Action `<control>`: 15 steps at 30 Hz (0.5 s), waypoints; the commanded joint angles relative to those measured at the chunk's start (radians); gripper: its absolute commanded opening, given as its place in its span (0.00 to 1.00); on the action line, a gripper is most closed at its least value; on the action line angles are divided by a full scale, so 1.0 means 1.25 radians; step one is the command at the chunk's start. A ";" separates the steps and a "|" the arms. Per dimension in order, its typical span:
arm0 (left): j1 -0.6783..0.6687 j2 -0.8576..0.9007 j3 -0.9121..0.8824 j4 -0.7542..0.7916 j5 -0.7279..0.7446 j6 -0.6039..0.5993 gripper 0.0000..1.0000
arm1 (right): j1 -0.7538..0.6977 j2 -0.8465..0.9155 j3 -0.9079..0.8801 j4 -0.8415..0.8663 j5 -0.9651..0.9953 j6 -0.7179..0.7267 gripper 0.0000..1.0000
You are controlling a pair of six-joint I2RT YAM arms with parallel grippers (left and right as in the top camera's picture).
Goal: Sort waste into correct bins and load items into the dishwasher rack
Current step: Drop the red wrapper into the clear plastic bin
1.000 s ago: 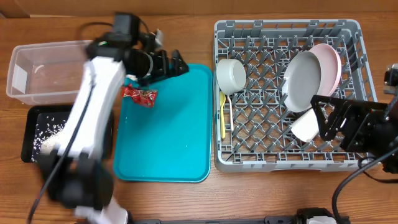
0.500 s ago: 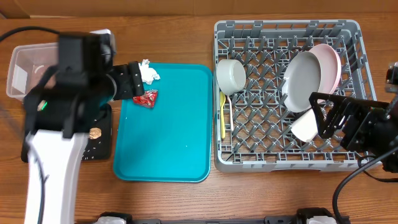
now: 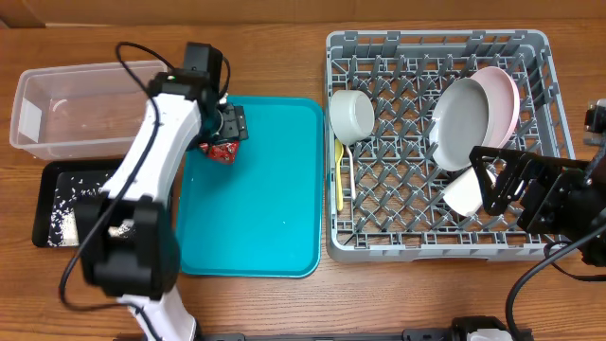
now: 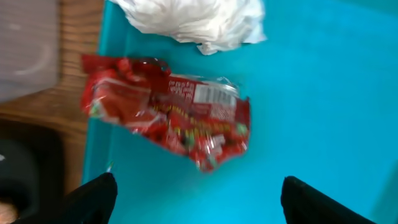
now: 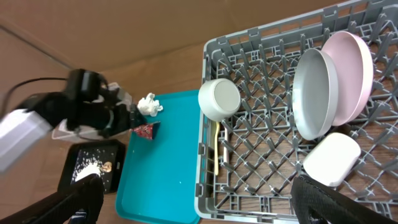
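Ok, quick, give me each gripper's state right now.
Left gripper: open, holding nothing, poised over the red foil wrapper.
Right gripper: open, holding nothing.

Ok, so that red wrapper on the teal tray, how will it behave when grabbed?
The red wrapper looks crinkled and flat, so probably very light and floppy, apt to crumple when pinched. Its glossy foil on the smooth teal tray may slide if pushed.
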 commanded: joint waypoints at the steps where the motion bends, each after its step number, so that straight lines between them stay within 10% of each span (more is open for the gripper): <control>1: 0.001 0.070 0.001 0.016 -0.032 -0.079 0.88 | 0.004 -0.004 0.003 -0.001 0.000 0.000 1.00; 6: 0.001 0.117 0.001 0.010 -0.005 -0.140 0.61 | 0.004 -0.003 0.003 -0.014 0.021 -0.002 1.00; 8: 0.000 0.122 0.001 -0.001 -0.009 -0.140 0.38 | 0.004 -0.004 0.003 -0.018 0.022 -0.002 1.00; 9: 0.000 0.122 0.002 -0.023 -0.005 -0.141 0.09 | 0.004 -0.004 0.003 -0.018 0.022 -0.002 1.00; 15: -0.001 0.075 0.025 -0.177 0.034 -0.130 0.04 | 0.004 -0.004 0.003 -0.017 0.036 -0.002 1.00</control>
